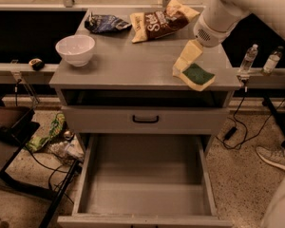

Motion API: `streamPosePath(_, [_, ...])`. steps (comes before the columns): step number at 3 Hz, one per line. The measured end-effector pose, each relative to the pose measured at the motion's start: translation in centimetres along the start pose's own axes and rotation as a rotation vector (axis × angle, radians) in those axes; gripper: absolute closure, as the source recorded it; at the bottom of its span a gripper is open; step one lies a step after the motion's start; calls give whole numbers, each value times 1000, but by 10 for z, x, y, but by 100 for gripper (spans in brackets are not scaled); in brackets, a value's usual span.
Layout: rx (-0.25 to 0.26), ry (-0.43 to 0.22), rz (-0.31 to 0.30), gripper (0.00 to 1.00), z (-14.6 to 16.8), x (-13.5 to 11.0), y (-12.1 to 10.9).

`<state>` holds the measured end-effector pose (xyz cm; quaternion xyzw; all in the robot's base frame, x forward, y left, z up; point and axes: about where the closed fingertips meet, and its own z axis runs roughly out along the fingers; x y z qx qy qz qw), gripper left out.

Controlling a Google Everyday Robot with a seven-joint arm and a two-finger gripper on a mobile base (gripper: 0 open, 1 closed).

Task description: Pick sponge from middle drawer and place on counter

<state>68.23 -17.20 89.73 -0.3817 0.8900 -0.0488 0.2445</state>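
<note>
Speckled floor came first, then the middle drawer [147, 175], open and bare. Near the right front corner of the counter [128, 65] lay the sponge [198, 74]: likely light and squashy, best pinched across its foam sides. Just behind, touching it, hung the gripper [183, 65]; whether it clamped the sponge could not be told.

The arm [242, 6] is cut off by the top and right edges, so its upper part is out of sight. Its gripper [184, 65] is over the near right part of the counter [128, 65], against the sponge [198, 75], and covers the sponge's left edge; whether it grips the sponge cannot be told. The near front of the middle drawer [147, 194] runs off the bottom edge. The gap under the counter is too dark to see into. The print on the brown snack bag [164, 20] is blurred. A small dark thing [35, 63] on the left ledge is too small to tell. A shoe [275, 158] is cut off at the right.
</note>
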Motion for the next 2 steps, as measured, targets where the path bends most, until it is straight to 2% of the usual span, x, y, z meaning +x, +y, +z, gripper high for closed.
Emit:
streamPosePath(1, [-51,-66,4,0,-6,-3,2])
streamPosePath(2, [-95,-304,-22,0,-53,8,9])
